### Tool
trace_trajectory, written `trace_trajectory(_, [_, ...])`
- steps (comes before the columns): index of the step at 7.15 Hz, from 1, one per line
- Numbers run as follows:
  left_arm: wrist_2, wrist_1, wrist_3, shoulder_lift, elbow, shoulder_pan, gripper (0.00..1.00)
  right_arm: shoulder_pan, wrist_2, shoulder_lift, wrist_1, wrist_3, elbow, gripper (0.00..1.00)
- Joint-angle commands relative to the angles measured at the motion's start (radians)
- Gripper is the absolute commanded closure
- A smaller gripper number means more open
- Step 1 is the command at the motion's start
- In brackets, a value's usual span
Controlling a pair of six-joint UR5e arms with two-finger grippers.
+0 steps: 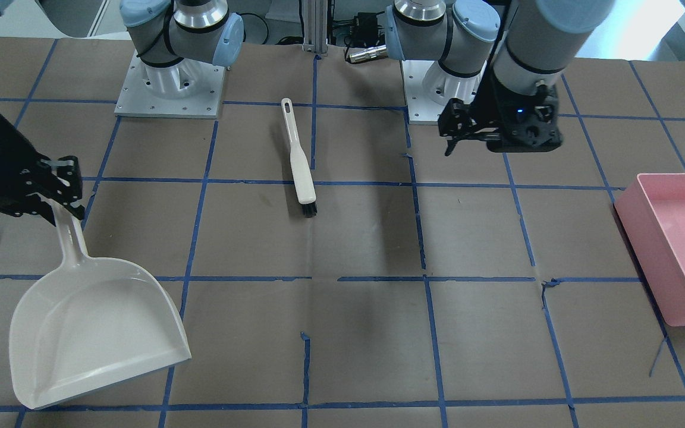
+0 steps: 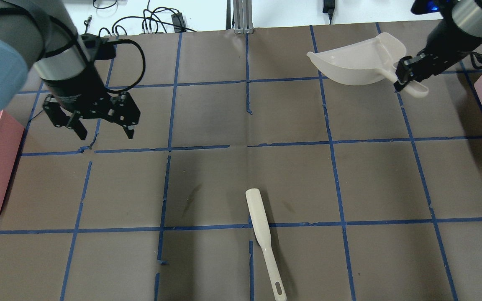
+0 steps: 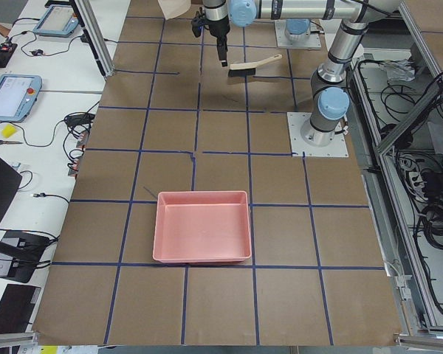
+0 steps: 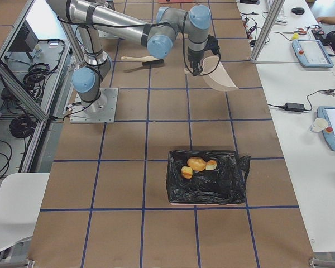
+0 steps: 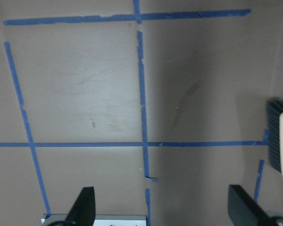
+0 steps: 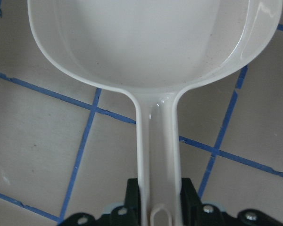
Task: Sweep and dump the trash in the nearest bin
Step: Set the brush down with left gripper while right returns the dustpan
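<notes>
Right gripper: jaws clenched on the end of the dustpan handle. The pan is tilted and looks lifted off the table, open mouth facing away from the robot. No debris shows in the pan in the wrist view.

Left gripper: jaws spread wide, holding nothing, hanging above the brown surface with its blue tape grid. The brush's dark bristles just edge into its wrist view on the right.

Brush: lying flat near the middle of the table on the robot's side, between the two arm bases. The bristles point out toward the centre and the hanging-hole end toward the robot. It is well apart from both grippers.

Trash: a tan lump and two smaller pale chunks sit together inside the bin lined with a black bag, at the table's end on the robot's right. The bin is well apart from the dustpan.

Pink bin: at the opposite end, on the robot's left, near the left gripper's side.

Surroundings: side benches with tablets and cables, and a white chair on the robot's right.
</notes>
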Motion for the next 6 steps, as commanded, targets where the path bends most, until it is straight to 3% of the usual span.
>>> trace_trajectory(1, [0.061,0.003,0.115,0.027,0.001,0.055,0.00,0.202,-0.010,0.054,-0.111,0.324,0.005,1.00])
trace_trajectory(4, [0.058,0.011,0.122,0.024,0.001,0.052,0.00,0.449,-0.150,0.220,-0.329,0.587,0.009,1.00])
trace_trajectory(6, [0.058,0.010,0.132,0.028,-0.020,0.052,0.00,0.549,-0.151,0.288,-0.361,0.669,0.009,1.00])
